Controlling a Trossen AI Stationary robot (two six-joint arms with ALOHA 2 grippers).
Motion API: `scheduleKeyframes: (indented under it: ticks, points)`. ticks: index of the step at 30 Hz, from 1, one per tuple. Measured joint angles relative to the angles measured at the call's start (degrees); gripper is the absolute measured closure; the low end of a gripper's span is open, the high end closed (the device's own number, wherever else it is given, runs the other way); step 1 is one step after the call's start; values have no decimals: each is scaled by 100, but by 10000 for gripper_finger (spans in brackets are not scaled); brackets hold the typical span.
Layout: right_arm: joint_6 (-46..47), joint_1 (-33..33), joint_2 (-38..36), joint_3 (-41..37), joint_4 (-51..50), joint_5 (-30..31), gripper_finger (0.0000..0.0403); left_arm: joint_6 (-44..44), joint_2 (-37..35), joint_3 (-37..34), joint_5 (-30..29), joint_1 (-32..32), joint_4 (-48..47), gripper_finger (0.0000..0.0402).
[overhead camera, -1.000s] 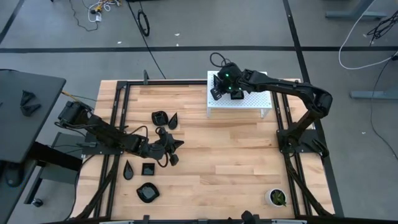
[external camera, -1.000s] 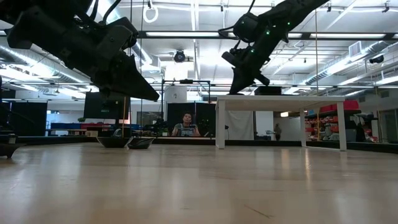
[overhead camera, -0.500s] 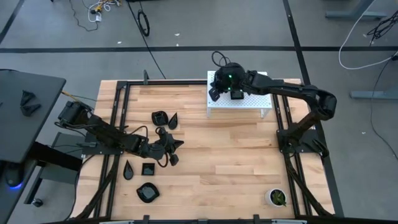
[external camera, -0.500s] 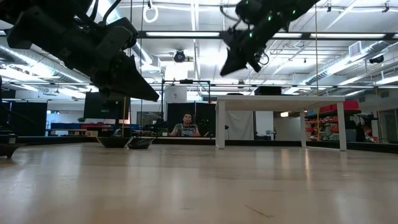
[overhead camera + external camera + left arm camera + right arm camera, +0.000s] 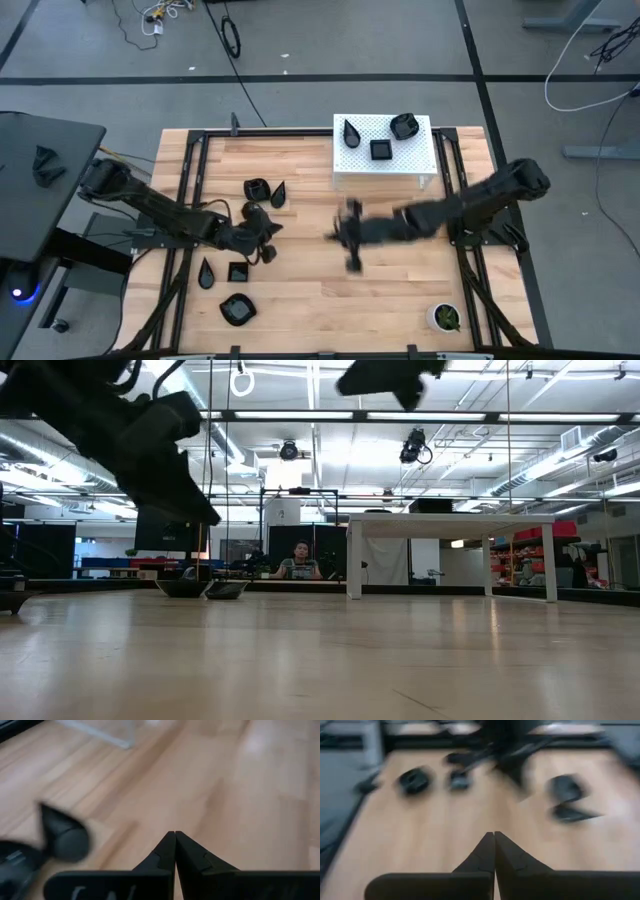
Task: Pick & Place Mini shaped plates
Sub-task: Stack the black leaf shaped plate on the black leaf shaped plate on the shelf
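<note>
Three mini shaped plates, a teardrop (image 5: 349,131), a square (image 5: 380,150) and a rounded one (image 5: 404,126), lie on the white perforated stand (image 5: 420,160) at the table's far side. Several more black plates lie on the wood at the left, among them a rounded one (image 5: 256,188), a teardrop (image 5: 277,193), a square (image 5: 238,271) and an oval (image 5: 238,309). My left gripper (image 5: 272,230) hangs shut and empty just near of the teardrop (image 5: 62,835). My right gripper (image 5: 340,237), blurred, is shut and empty over the table's middle.
A small white pot with a green plant (image 5: 444,318) stands at the near right corner. Black frame rails (image 5: 190,170) run along the table's sides. Bare wood (image 5: 400,290) lies between my right gripper and the near edge. A person (image 5: 300,560) sits far behind the table.
My right gripper has swung fast from above the white stand toward the table's near edge and left, out over the middle, rolling as it went, and stays shut. My left gripper has drawn back a little toward the table's left edge, still shut. No plate has moved.
</note>
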Motion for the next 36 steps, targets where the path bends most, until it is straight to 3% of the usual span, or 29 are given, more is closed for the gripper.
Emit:
scheduleKeyframes:
  ticks: [5, 10, 14, 17, 25, 31, 36]
  points:
    - [1041, 1024, 2, -1070, 1108, 174, 398, -1340, -672, -8, -147, 216, -1916, 387]
    - [1916, 1566, 4, -2047, 2531, 1315, 399, -2402, -1053, -12, 119, 1164, -3850, 373]
    - [1988, 1553, 4, -2500, 3306, 2163, 398, -2526, -1043, -15, 453, 2226, -4482, 341]
    - [1990, 1379, 2, -2643, 3555, 2425, 398, -2001, -1034, -159, 684, 2912, -3955, 306]
    - [2031, 983, 3, -2646, 3571, 2394, 398, -974, -1034, -894, 2120, 4361, -1694, 244]
    - [2033, 945, 4, -2646, 3570, 2373, 398, -968, -1034, -1280, 2316, 4688, -599, 258]
    - [2040, 945, 2, -2646, 3568, 2369, 398, -871, -1032, -1356, 2268, 4800, -528, 284]
